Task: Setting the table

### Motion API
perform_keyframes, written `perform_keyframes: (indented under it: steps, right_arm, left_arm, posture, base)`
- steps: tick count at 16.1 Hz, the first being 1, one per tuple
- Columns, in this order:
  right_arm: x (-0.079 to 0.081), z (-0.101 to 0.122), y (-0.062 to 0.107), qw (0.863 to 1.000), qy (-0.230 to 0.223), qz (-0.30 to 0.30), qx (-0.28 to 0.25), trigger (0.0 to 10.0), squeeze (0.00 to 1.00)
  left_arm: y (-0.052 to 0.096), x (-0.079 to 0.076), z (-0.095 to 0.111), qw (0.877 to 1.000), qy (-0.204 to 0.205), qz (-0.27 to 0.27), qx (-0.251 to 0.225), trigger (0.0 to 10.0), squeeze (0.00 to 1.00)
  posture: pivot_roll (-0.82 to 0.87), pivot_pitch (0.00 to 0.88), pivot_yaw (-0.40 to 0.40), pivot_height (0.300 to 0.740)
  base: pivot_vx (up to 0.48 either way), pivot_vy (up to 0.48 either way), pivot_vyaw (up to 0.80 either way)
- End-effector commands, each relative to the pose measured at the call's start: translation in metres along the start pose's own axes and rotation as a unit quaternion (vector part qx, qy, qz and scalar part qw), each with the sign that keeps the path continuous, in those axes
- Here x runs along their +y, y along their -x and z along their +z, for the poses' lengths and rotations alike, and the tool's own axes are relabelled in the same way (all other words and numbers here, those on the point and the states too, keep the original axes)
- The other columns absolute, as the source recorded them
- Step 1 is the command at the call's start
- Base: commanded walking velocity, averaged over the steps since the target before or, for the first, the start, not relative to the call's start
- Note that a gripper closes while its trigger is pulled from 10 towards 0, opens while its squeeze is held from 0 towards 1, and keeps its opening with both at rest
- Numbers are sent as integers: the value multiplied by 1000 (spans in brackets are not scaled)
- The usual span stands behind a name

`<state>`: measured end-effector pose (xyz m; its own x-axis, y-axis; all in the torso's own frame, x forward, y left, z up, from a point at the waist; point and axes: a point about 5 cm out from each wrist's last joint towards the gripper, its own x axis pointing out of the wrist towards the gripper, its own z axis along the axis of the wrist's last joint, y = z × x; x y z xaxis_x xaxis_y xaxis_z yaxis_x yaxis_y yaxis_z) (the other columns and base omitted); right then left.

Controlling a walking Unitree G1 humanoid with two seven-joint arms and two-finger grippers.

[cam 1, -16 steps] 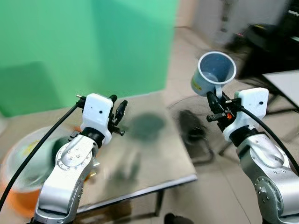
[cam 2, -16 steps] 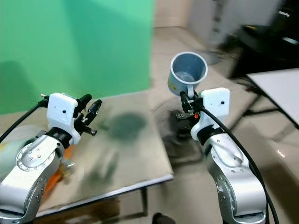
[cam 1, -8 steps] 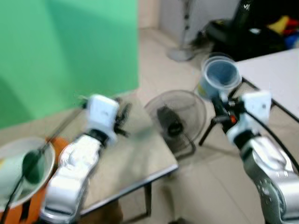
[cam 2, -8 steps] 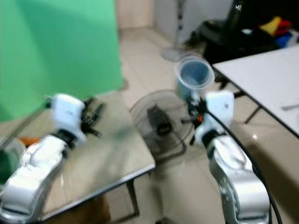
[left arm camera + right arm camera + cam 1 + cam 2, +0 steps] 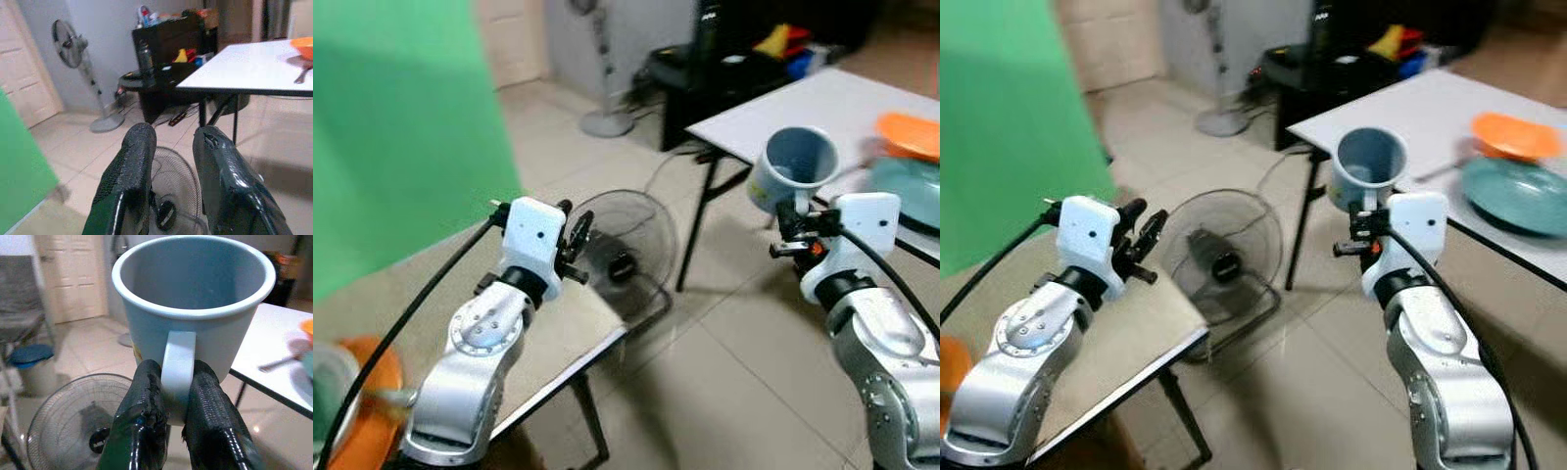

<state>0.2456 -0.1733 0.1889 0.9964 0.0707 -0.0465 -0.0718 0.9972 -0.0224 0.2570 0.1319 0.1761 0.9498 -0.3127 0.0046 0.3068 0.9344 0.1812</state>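
View has swung toward the white table point(image 5: 1400, 108), now upper right. Right claw point(image 5: 168, 396) grasps mug point(image 5: 1367, 166) by its handle; left claw point(image 5: 168, 161) released, empty.

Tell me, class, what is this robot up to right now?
The robot is carrying a blue mug, its right gripper clamped on the mug's handle and holding it upright in the air. Ahead to its right stands a white table with an orange bowl, a teal plate and a utensil, so the mug is probably headed there. The left gripper holds nothing, above the corner of a grey table. A floor fan lies on the tiles between the tables.
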Motion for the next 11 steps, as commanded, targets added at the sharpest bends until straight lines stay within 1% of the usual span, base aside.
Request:
perform_keyframes:
  steps: [1, 2, 4, 5, 8, 10, 11]
  right_arm:
    - [0, 6, 1, 1000, 6, -10, -13, 10000, 0]
    - [0, 5, 1, 1000, 4, -10, -10, 10000, 0]
    - [-3, 0, 2, 1000, 10, -27, 4, 10000, 0]
    - [-5, -3, 3, 999, 3, -35, 14, 10000, 0]
    - [-7, -6, 3, 999, 5, -42, 26, 10000, 0]
    - [-7, -6, 3, 999, 10, -40, 31, 10000, 0]
    - [-6, -6, 3, 998, 17, -41, 34, 10000, 0]
  left_arm:
    - [-3, 4, 0, 1000, -2, 12, 1, 10000, 0]
    - [-4, 4, 0, 1000, -1, 14, 1, 10000, 0]
    - [-6, 4, 0, 1000, 0, 16, 1, 10000, 0]
    - [-6, 4, -1, 1000, 11, 19, 5, 10000, 0]
    - [-5, 7, -3, 1000, 5, 24, 10, 10000, 0]
    - [-5, 10, -2, 999, 16, 33, 3, 10000, 0]
    - [-5, 10, -1, 999, 10, 34, 2, 10000, 0]
  posture:
    - [63, 0, 33, 740]
    - [63, 0, 34, 740]
    - [62, 0, 35, 740]
    - [61, 0, 36, 740]
    - [55, 0, 39, 740]
    - [53, 0, 36, 740]
    - [54, 0, 34, 740]
  base:
    - [0, -244, -763]
    - [0, -247, -763]
    - [0, -244, -763]
    - [0, 0, -763]
    - [0, 0, -771]
    - [0, 0, -781]
    - [0, 0, -781]
